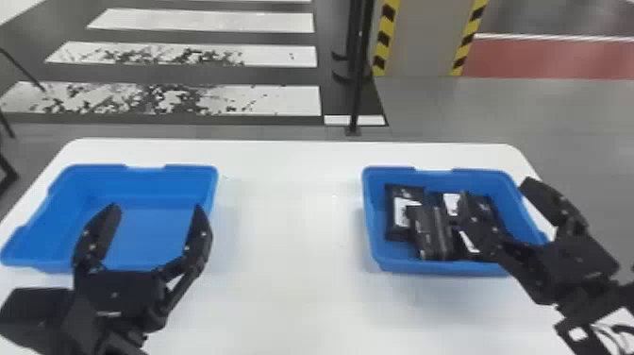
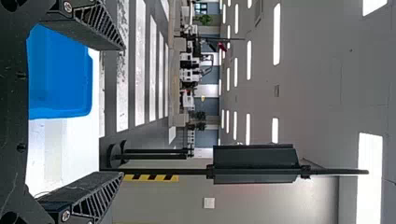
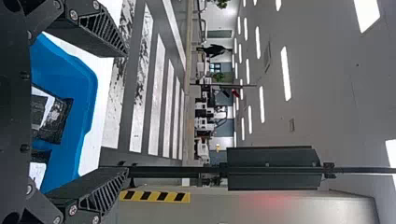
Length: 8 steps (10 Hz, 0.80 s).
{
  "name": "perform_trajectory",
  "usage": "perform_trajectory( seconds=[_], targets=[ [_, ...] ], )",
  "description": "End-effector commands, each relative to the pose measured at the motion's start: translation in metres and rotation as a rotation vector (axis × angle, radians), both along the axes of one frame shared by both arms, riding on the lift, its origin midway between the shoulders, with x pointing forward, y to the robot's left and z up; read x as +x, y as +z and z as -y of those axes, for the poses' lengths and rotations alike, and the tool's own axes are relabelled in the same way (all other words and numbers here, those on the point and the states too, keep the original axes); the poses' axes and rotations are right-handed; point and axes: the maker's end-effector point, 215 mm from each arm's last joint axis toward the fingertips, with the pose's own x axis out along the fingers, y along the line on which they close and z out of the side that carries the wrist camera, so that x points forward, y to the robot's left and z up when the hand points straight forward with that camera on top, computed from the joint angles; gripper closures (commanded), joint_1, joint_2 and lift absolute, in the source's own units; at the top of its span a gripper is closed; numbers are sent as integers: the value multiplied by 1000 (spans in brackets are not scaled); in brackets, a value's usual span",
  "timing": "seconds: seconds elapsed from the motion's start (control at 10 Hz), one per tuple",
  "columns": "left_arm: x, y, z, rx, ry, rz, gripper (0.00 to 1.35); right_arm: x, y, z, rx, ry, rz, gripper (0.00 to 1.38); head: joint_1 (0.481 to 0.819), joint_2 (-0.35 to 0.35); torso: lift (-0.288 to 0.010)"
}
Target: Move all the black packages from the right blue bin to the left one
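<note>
Floor beyond: grey, with white crosswalk stripes (image 1: 207,99) at far left. Grey column (image 1: 422,42) with yellow-black edge bands stands past the far edge, right of centre.

White, flat-topped desk (image 1: 292,226) with rounded far corners carries two open blue plastic bins, well apart: left bin (image 1: 141,185), right bin (image 1: 438,268).

Left end effector (image 1: 155,207): two flat black fingers, wide apart, above the left bin. Right end effector (image 1: 495,187): same build, fingers also apart, above the right side of the right bin; one finger overlaps the packages in the head view, the other is by the bin's right rim. It touches nothing.

Black packages: in the right bin, bunched together. One glossy black package (image 1: 431,231) leans over its left neighbour, a flat black package with a white label (image 1: 396,191). More black packages (image 1: 485,205) with white labels sit to their right, partly hidden by the finger.
</note>
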Motion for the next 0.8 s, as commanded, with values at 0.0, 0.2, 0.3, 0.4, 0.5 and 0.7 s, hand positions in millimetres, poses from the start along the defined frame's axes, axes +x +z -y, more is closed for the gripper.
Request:
perform_trajectory(
  seconds=[0.0,0.2,0.3,0.4,0.5,0.7],
  targets=[
    [0,1,0,-2,0,2,99,0,0,0,0,1,0,160,695,-33,-183],
    [0,1,0,-4,0,5,99,0,-2,-2,4,6,-3,160,695,-32,-183],
    [-1,4,0,-5,0,14,101,1,-1,-2,8,7,-1,160,695,-31,-183],
    [-1,4,-2,-6,5,12,101,0,-1,-4,11,10,1,160,695,-30,-183],
    [-1,3,-2,-8,5,12,101,2,-5,-4,13,11,-7,160,695,-28,-183],
    [-1,4,-2,-10,5,14,101,10,-32,-9,24,31,-116,156,695,-25,-183]
  ],
)
